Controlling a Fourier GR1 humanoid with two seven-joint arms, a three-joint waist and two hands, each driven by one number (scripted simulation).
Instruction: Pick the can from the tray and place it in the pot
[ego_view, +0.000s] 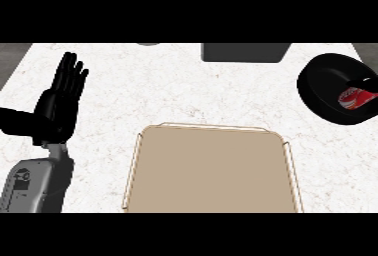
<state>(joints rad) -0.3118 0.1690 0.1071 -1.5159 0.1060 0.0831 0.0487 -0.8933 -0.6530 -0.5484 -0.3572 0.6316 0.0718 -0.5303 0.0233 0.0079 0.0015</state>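
While one can (356, 98) lies in one pot (325, 105), one tray (214, 170), one left hand (60, 100), one right hand.

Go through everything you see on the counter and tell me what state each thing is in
can: lying tilted inside the pot
pot: on the counter, far right, holding the can
tray: nothing on it
left hand: open, fingers straight, resting at left
right hand: fingertips just in view at the right edge

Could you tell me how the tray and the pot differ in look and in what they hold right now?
The tray is tan, flat and angular with clipped corners; the pot is black, round and deep. The tray holds nothing visible, while the pot holds the red can, lying tilted inside. The tray sits near the counter's front, the pot at the far right. Both rest on the white counter.
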